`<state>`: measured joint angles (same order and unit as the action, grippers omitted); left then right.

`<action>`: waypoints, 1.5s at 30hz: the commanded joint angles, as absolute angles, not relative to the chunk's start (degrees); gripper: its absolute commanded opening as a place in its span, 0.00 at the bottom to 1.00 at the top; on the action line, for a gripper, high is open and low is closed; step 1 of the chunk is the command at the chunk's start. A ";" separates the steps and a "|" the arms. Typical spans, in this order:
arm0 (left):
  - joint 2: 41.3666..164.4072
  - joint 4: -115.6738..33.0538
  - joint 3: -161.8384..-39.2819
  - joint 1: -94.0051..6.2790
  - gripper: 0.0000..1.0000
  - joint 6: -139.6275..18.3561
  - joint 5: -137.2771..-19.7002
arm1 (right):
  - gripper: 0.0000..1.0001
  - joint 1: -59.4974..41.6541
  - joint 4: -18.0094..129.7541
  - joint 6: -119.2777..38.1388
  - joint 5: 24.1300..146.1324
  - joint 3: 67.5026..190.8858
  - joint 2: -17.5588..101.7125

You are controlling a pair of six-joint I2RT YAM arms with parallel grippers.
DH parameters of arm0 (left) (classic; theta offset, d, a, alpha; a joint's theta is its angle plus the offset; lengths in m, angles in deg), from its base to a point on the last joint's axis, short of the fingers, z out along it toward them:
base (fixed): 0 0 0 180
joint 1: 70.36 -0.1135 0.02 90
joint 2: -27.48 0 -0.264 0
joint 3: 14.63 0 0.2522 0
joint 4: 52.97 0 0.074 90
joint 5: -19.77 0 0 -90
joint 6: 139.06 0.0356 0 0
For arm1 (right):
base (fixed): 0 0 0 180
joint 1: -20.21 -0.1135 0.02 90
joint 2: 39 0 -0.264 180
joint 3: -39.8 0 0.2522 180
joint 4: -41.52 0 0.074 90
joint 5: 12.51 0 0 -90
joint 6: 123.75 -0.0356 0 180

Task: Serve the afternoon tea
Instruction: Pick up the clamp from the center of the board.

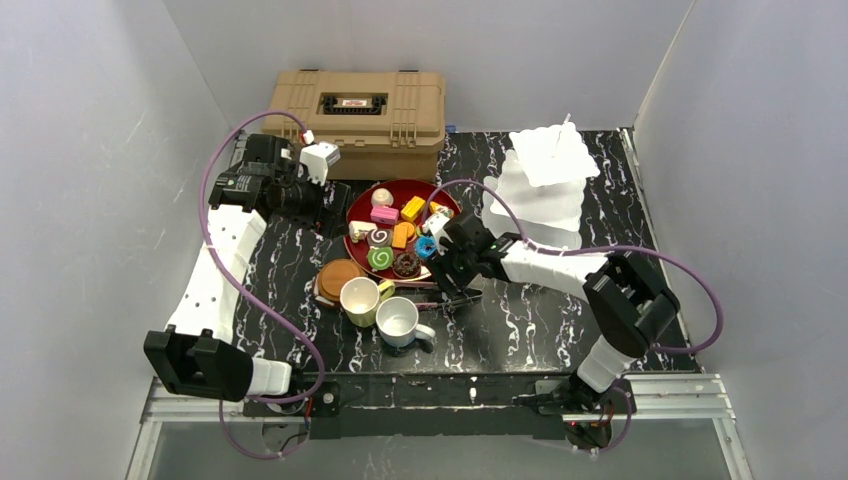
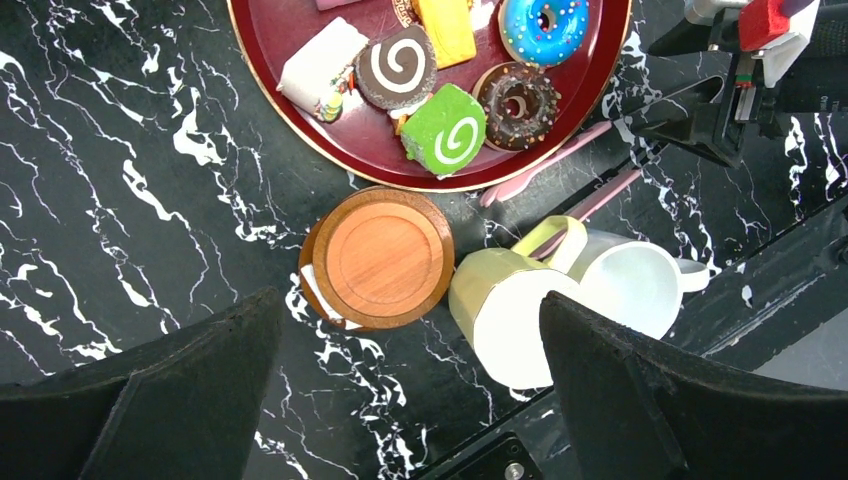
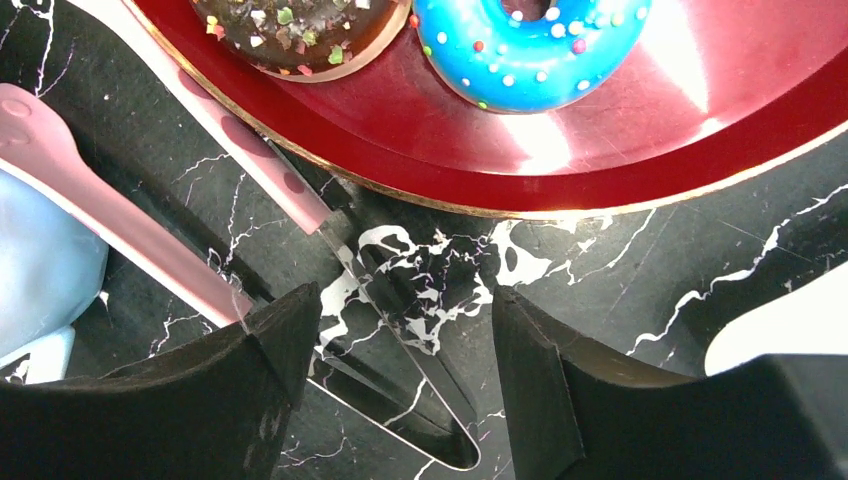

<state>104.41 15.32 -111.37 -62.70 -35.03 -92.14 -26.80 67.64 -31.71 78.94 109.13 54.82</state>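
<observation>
Small toy pastries lie on a red plate point(image 1: 355, 210), among them a blue donut point(image 3: 530, 45), a chocolate donut point(image 3: 290, 30) and a green swirl roll point(image 2: 445, 130). In front of the plate are stacked brown coasters point(image 1: 342, 277), a pale yellow mug point(image 1: 358, 298) and a white mug point(image 1: 398, 318). My right gripper point(image 3: 400, 310) is low at the plate's near edge. Its jaws are open and straddle the mirrored end of the metal tongs point(image 3: 400, 380); a gap shows beside the right finger. My left gripper point(image 2: 410, 305) is wide open and empty, high above the coasters point(image 2: 385, 258) and yellow mug point(image 2: 500, 310).
A tan ribbed toolbox point(image 1: 357, 110) stands at the back, left of centre. A white tiered stand point(image 1: 545, 170) is at the back right. The tongs' pink handles point(image 2: 560, 165) run between the plate and the mugs. Grey walls close in both sides.
</observation>
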 commanded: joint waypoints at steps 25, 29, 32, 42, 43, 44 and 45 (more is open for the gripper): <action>102.28 17.94 -113.58 -62.72 1.00 -33.46 -91.72 | 0.06 -31.36 62.98 -26.07 77.76 103.97 52.35; 102.03 18.00 -113.71 -62.72 0.99 -33.51 -91.89 | 0.01 -32.26 63.11 -24.84 74.77 102.68 46.21; 101.93 18.01 -113.69 -62.72 0.99 -33.67 -92.23 | 0.01 -32.27 65.79 -24.16 72.96 104.49 44.20; 100.32 17.99 -113.96 -62.71 0.99 -32.55 -98.19 | 0.01 -32.27 72.50 -24.33 70.14 109.70 35.02; 99.82 18.05 -113.97 -62.70 0.99 -32.04 -100.29 | 0.01 -32.27 72.77 -24.74 70.18 110.88 34.66; 99.19 18.20 -113.87 -62.69 0.99 -31.10 -102.80 | 0.01 -32.27 72.96 -25.18 70.14 112.49 34.66; 98.35 18.31 -113.73 -62.67 0.99 -30.10 -105.36 | 0.01 -32.27 73.06 -25.61 69.79 114.30 34.92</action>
